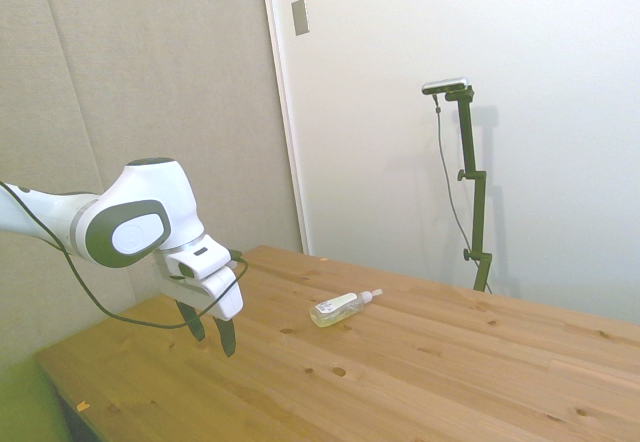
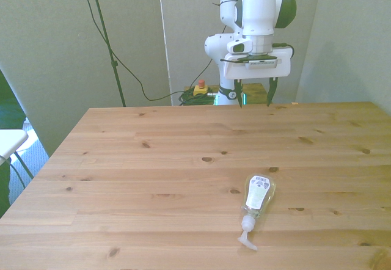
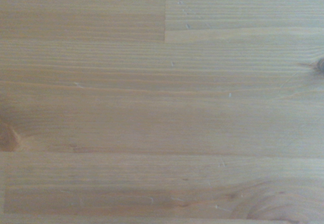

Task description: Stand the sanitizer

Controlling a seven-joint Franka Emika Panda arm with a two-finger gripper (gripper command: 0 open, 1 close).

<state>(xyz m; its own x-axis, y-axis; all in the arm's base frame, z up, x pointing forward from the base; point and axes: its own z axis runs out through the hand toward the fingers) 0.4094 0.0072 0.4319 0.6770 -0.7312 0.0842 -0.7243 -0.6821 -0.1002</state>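
One bottle [image 2: 258, 193] lies flat on the desk [image 2: 153, 178], well apart from the end effector [image 2: 252, 97], whose fingers stand apart and empty. Gripping the round side badly may roll it away.

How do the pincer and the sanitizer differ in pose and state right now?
The pincer points downward, fingers open; the sanitizer lies flat on its side. The pincer hangs above the table; the sanitizer rests on it. They are well apart, nothing gripped. Both have white parts.

Side: set off one table [image 1: 420, 382] edge, looking across.
Front: faces the arm at 12 o'clock.
Wrist: close on planks.
Shared: tabletop.
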